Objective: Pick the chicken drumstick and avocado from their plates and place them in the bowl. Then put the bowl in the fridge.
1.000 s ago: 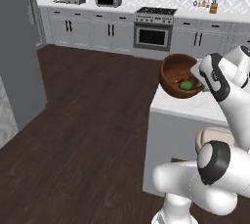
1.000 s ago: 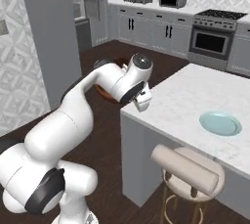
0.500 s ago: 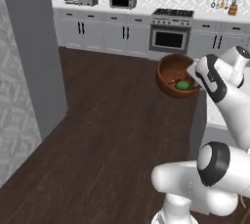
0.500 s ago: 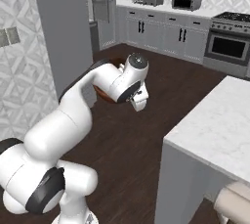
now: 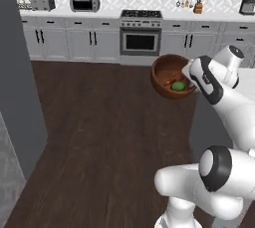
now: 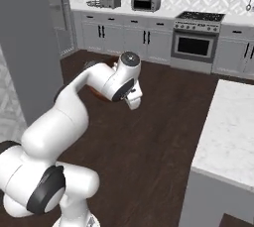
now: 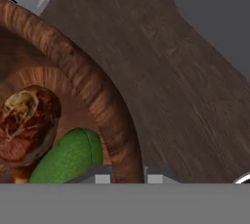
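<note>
Up over the dark wood floor, we've got the bowl (image 5: 169, 76) hanging mid-air with the tool (image 7: 126, 176) pinched tight on its rim, one finger inside the wall and one outside. The avocado (image 5: 178, 86) and the drumstick (image 7: 25, 123) are both sitting inside, low against the wall nearest the tool.

Honestly the sketchy part is that grip. We're holding a deep bowl by one thin spot on its edge, and in the left base view it's tipped over a fair bit. If the rim pivots between the fingers while we drive, the whole thing could swing down and dump the food on the floor. The avocado is round, so we'd guess it rolls out first.

Other worry: the fridge behind the big grey panel (image 5: 15, 72) on the left looks open from here, though we can't really tell. With the only tool busy, opening it any wider may mean parking the bowl somewhere first.
</note>
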